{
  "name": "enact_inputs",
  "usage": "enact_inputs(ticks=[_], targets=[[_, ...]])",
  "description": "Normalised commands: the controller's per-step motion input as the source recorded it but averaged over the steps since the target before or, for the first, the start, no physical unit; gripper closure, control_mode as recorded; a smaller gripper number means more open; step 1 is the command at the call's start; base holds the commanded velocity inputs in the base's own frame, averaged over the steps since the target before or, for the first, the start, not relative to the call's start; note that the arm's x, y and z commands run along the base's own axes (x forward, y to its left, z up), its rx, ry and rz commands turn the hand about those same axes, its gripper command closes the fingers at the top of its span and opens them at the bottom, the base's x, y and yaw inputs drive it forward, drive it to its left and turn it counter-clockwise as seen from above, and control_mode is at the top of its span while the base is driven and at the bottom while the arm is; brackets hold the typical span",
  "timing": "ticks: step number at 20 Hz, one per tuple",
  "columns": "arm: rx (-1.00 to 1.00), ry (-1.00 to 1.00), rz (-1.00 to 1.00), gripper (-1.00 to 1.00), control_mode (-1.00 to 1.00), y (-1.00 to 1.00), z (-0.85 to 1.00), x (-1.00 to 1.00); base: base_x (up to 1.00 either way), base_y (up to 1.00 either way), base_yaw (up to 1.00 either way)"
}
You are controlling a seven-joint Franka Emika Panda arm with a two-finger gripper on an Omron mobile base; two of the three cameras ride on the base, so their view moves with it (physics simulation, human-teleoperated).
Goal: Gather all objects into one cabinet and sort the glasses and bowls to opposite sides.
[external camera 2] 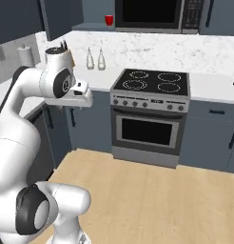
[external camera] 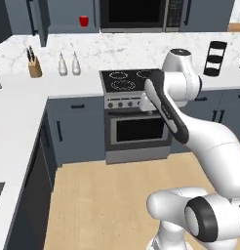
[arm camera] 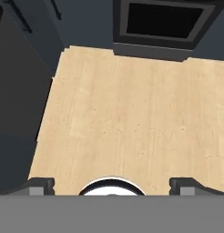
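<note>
One small red mug (external camera: 83, 21) (external camera 2: 109, 20) stands on the shelf of the dark slate-blue wall cabinet (external camera: 68, 25) to the left of the microwave, whose door (external camera: 36, 19) hangs open. My gripper (arm camera: 112, 184) points down at the wooden floor, well below and in front of that shelf. Its fingertips (arm camera: 41, 185) stand wide apart, open, with nothing between them. The hand (external camera: 145, 102) (external camera 2: 83, 97) hovers at counter height in front of the stove's left side. A tan shape (external camera: 237, 28) at the upper right edge is too cut off to name.
A stove with oven (external camera: 134, 112) sits in the middle of the back counter, a microwave (external camera: 136, 14) above it. A knife block (external camera: 34, 66) and two white bottles (external camera: 69, 64) stand on the counter at left, a black rack (external camera: 214, 58) at right. Open floor (arm camera: 123, 113) lies below.
</note>
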Motion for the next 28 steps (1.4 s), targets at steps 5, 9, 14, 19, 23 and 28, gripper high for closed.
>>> enact_inputs(ticks=[5, 9, 14, 19, 23, 28], targets=[[0.0, 0.0, 0.0, -1.0, 1.0, 0.0, 0.0, 0.0, 0.96, 0.3, -0.12], [0.0, 0.0, 0.0, -1.0, 1.0, 0.0, 0.0, 0.0, 0.78, 0.53, -0.08], [0.0, 0.0, 0.0, -1.0, 1.0, 0.0, 0.0, 0.0, 0.62, 0.74, -0.03], [0.0, 0.0, 0.0, -1.0, 1.0, 0.0, 0.0, 0.0, 0.62, 0.48, -0.04], [0.0, 0.0, 0.0, -1.0, 1.0, 0.0, 0.0, 0.0, 0.2, 0.02, -0.01], [0.0, 0.0, 0.0, -1.0, 1.0, 0.0, 0.0, 0.0, 0.35, 0.1, 0.0]])
